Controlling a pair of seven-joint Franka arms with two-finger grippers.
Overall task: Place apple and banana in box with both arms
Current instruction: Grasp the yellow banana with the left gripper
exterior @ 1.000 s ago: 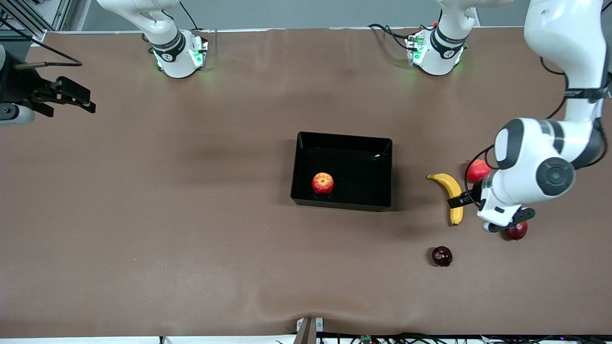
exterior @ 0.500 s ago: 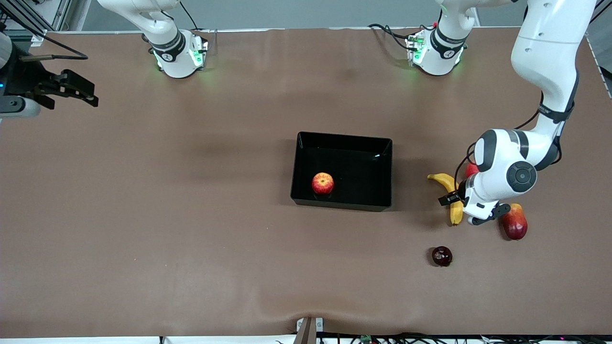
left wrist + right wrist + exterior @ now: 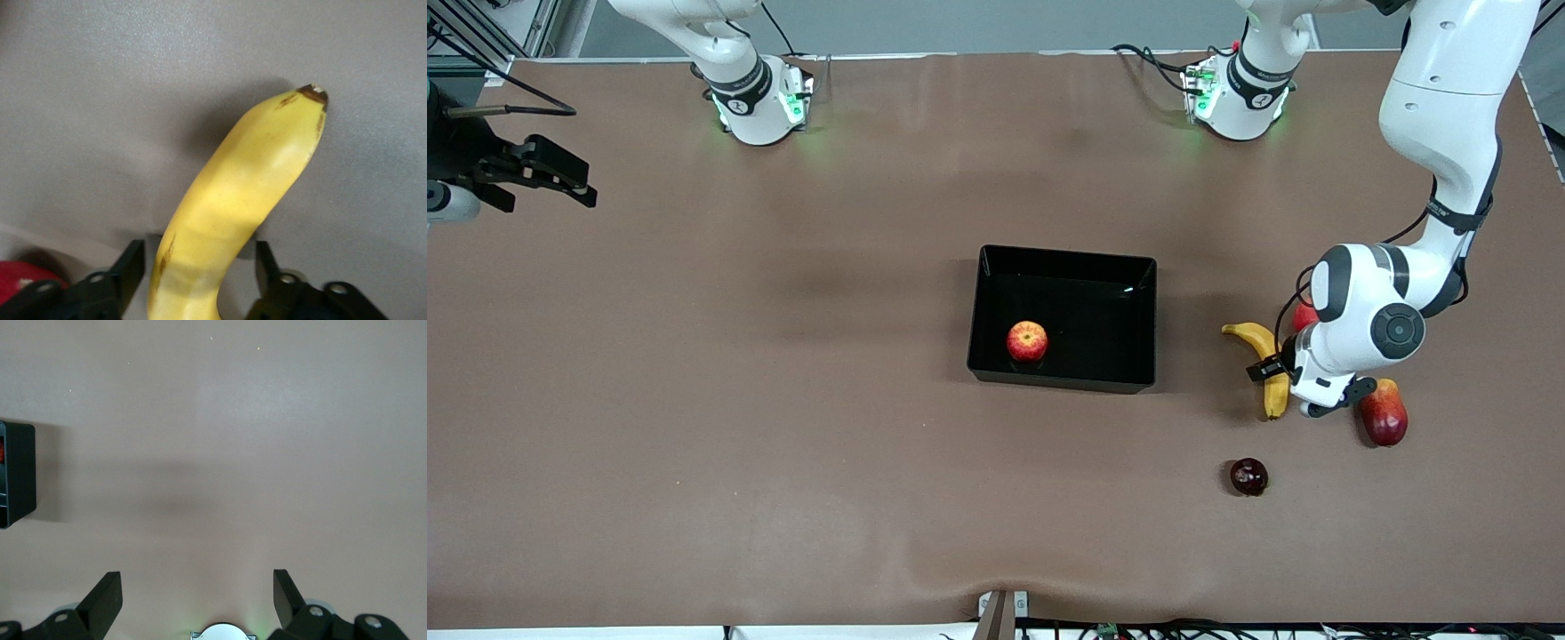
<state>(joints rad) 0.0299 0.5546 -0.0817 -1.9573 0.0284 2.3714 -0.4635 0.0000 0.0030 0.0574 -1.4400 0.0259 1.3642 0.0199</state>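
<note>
With the apple (image 3: 1027, 341) in the box (image 3: 1149, 324) mid-table and my right end effector (image 3: 560, 173) waiting spread at its end's edge, my left end effector (image 3: 1279, 372) straddles the banana (image 3: 1265, 348), fingers (image 3: 127, 270) spread, so I judge closing comes next.

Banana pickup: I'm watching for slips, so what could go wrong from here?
The left gripper straddles the banana near its middle, fingers open, but once lifted it may tilt or slip. A red fruit sits right beside the gripper and could get nudged. The apple already lies in the box.
</note>
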